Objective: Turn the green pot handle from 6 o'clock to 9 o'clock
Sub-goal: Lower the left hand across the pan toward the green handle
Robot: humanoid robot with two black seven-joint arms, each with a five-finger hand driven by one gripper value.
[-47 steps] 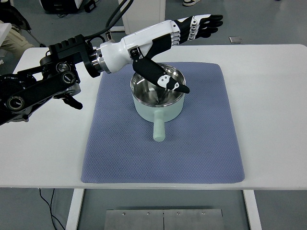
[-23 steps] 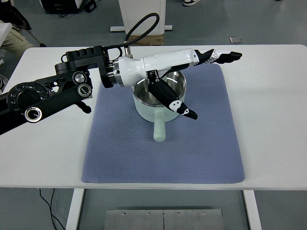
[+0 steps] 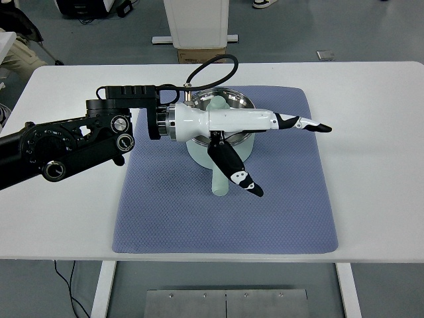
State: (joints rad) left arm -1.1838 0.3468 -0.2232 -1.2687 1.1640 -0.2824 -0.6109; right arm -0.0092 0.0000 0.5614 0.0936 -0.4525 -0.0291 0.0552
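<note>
A pale green pot with a steel inside stands on the blue-grey mat. Its handle points at the table's near edge, about 6 o'clock. My left arm reaches in from the left and lies low across the pot, hiding most of the bowl. The left hand is open. Its fingers stretch out to the right past the pot. The thumb angles down along the right side of the handle; I cannot tell if it touches. The right arm is out of view.
The mat covers the middle of the white table. The arm's black joints sit over the table's left part. A white pedestal and a cardboard box stand behind the far edge.
The left hand has swung from above the pot's far rim toward the near side and lower. The thumb has come down from the bowl to beside the handle. The pot has not moved.
</note>
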